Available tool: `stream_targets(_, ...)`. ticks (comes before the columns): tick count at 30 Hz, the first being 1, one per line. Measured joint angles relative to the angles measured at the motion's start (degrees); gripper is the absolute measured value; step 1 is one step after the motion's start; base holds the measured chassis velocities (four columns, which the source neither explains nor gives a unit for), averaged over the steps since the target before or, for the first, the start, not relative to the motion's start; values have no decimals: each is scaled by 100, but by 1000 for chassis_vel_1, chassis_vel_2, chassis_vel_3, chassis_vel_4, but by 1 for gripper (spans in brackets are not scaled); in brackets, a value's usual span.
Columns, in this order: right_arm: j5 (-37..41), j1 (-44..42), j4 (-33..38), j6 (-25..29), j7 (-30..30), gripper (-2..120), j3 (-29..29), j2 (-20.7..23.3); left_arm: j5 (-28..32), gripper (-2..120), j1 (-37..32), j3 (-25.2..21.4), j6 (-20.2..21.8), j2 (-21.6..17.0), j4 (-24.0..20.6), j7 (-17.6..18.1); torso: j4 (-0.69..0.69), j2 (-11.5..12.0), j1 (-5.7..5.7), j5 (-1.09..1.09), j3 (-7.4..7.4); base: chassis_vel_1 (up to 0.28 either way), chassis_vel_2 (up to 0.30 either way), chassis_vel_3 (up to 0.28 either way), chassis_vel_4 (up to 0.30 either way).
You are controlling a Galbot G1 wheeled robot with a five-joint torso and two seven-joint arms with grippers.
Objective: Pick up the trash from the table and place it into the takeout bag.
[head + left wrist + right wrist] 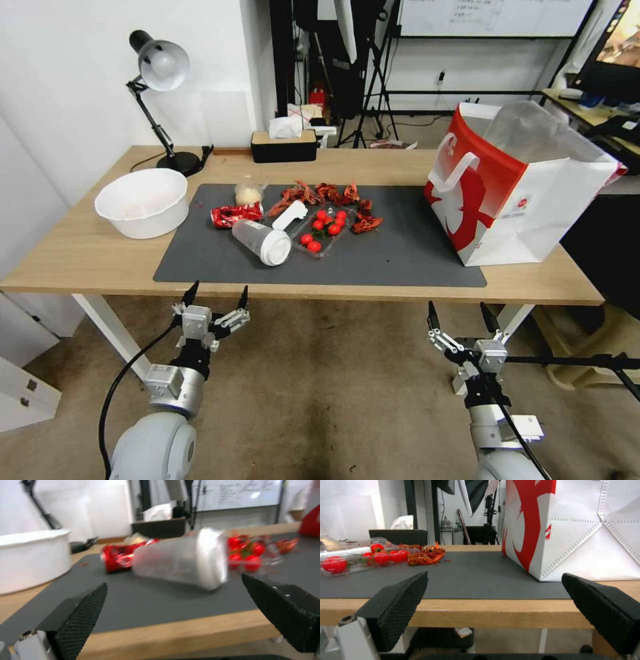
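Fingers spread wide on our left gripper (217, 295) and right gripper (461, 315), both below the surface's (80, 253) near edge; clear cup (261, 241) lies toppled.

We see two arms with rounded pale grey shells that narrow to silver metal wrist blocks. The left gripper (217, 295) has slim black pointed fingers on a white and silver linkage, and a black cable loops from its wrist down beside the arm. The right gripper (461, 317) is built the same, with a black cable running along its wrist. Up close, the finger pads (83, 615) are black with a fine knurled grid (like rubber tread), beside a white bracket with a small silver screw.
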State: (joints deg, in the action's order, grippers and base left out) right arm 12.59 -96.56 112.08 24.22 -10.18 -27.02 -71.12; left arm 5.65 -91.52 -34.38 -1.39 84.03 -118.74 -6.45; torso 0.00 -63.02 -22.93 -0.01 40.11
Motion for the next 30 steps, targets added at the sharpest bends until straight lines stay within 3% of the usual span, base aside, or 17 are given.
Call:
stream_targets(9, -112, 78, 11, -3, 30, 100, 3, -71, 173, 100, 278, 583, -171, -238, -40, -239, -1, 0, 0, 1, 0, 0, 0, 0, 0)
stream_targets(15, -146, 126, 44, -26, 38, 100, -1, -89, 219, 100, 1128, 1069, -27, -562, 381, -208, 0, 0, 0, 0, 0, 0, 0, 0, 0)
stream_targets(24, -160, 164, 79, -41, 36, 100, -39, -131, 316, 100, 1879, 1271, 127, -806, 877, -205, 0, 0, 0, 0, 0, 0, 0, 0, 0)
stream_targets(30, -164, 181, 82, -44, 33, 100, -50, -147, 342, 99, 2029, 1299, 146, -910, 1096, -207, 0, 0, 0, 0, 0, 0, 0, 0, 0)
